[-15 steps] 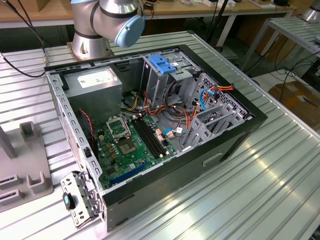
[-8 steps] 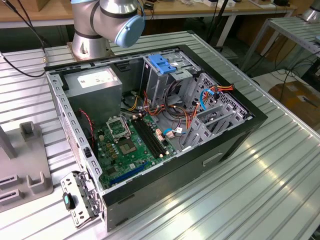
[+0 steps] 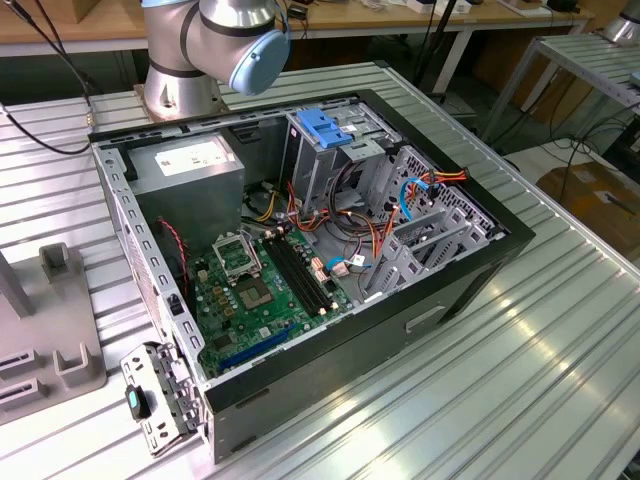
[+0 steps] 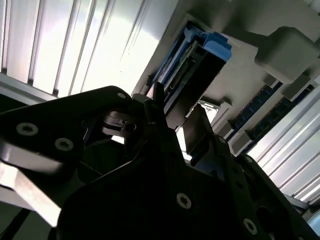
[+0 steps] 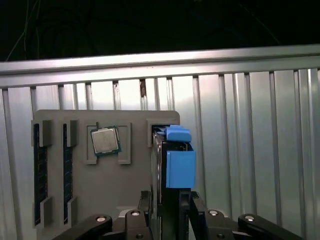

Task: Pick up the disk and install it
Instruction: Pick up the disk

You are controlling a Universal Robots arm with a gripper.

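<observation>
In the exterior view, one arm (image 3: 215, 40) is standing on the tabletop (image 3: 560, 380) beside one open computer case (image 3: 470, 265), and one grey tray (image 3: 50, 330) is lying apart from that case. In the second wrist view, the end effector (image 4: 179, 107) is hanging over the tray, and one disk (image 4: 192, 70) is standing in a tray slot directly ahead of it, reaching in between its two fingers (image 4: 200, 127). The fingers are sitting spread, one to each flat face of the disk. A bright gap is showing at one face, so the disk is judged straddled, not pinched. Its long axis is judged to be running along the line of approach, from the slot toward the end effector. In the first wrist view, the disk (image 5: 180, 167) is presenting edge-on, blue rail outward, seated in its slot with its near end between the fingertips. Farther from the end effector, one processor chip (image 5: 105, 141) and two memory sticks (image 5: 39, 175) (image 5: 67, 172) are lying in their own recesses. Only one arm is serving this station.
</observation>
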